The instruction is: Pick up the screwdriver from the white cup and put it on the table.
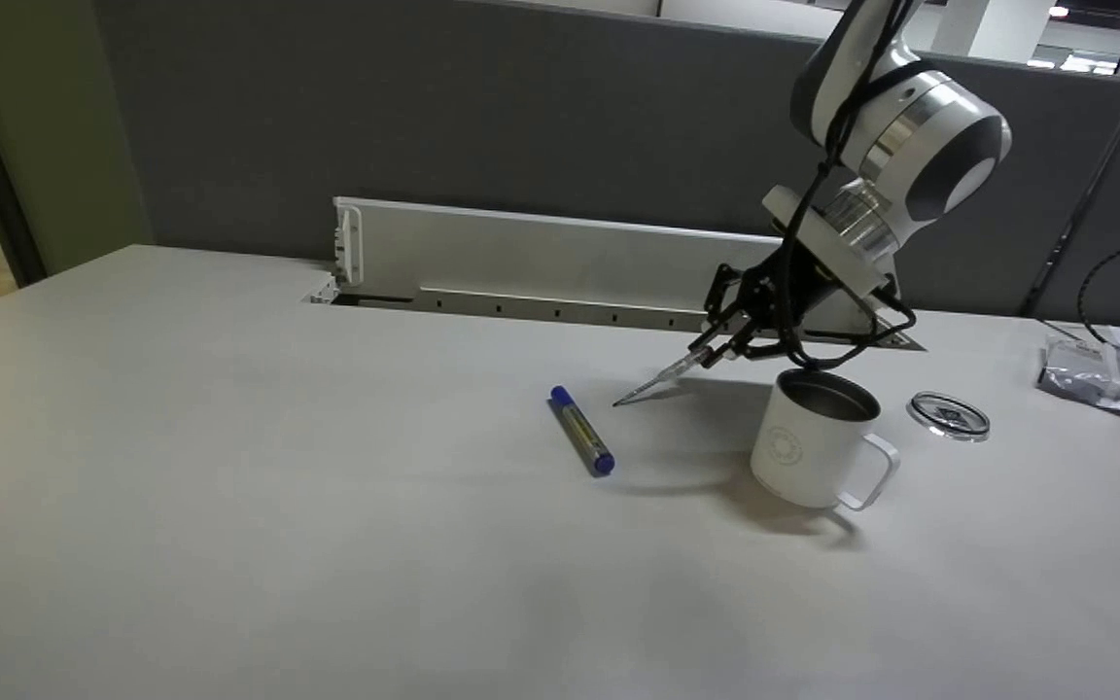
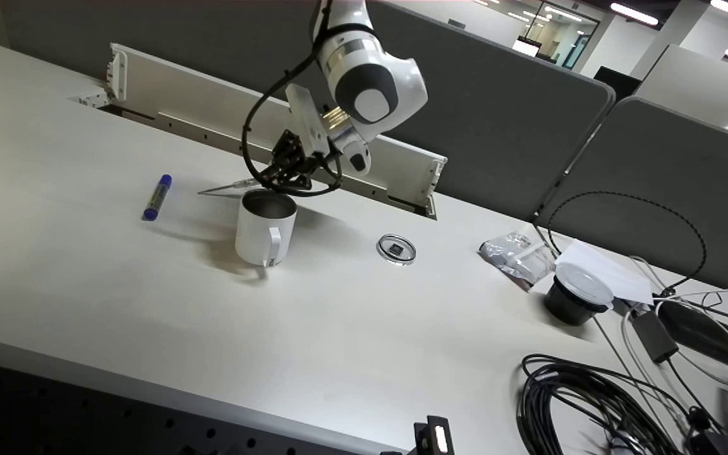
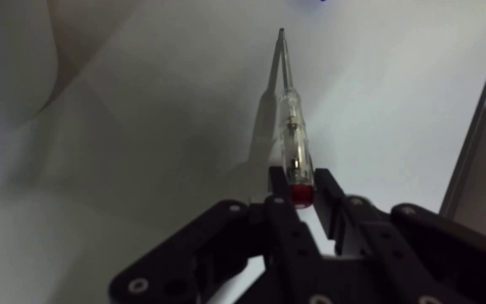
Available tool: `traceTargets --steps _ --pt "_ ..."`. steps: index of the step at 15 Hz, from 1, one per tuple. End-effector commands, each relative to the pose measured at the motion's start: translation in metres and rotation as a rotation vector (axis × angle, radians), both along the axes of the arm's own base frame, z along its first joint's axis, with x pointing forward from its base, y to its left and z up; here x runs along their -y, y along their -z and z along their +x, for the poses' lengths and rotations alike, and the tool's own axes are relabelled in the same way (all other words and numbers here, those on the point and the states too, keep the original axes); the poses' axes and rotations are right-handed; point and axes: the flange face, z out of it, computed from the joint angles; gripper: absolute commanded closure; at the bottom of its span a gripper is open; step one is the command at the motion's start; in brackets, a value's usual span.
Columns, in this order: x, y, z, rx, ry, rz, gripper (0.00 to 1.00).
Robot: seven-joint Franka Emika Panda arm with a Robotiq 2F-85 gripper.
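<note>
The screwdriver (image 1: 662, 377) has a clear handle with a red end and a thin metal shaft. It also shows in an exterior view (image 2: 230, 186) and the wrist view (image 3: 293, 135). My gripper (image 3: 297, 175) is shut on the handle's red end. The screwdriver slants down, its tip at or just above the table (image 1: 327, 486), where its shadow meets it. The white cup (image 1: 798, 447) stands upright beside the gripper in both exterior views, its dark inside visible and no tool sticking out. Part of the cup (image 3: 11, 76) shows at the wrist view's upper left.
A blue pen (image 1: 582, 433) lies near the screwdriver's tip. A clear round lid (image 1: 949, 416) lies by the cup. A white slotted tray (image 1: 541, 253) runs along the far edge. A plastic bag (image 2: 519, 253), a black tub (image 2: 572, 303) and coiled cables (image 2: 566, 392) lie to one side.
</note>
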Motion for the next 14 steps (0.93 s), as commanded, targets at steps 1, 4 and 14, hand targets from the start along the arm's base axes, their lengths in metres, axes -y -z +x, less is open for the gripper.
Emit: traceTargets --steps 1,4,14 --pt "-0.026 0.013 0.005 -0.007 -0.103 -0.116 0.92" --pt "-0.052 0.010 0.006 0.028 -0.240 -0.258 0.92" --pt "-0.084 -0.105 0.032 0.142 -0.526 -0.385 0.08"
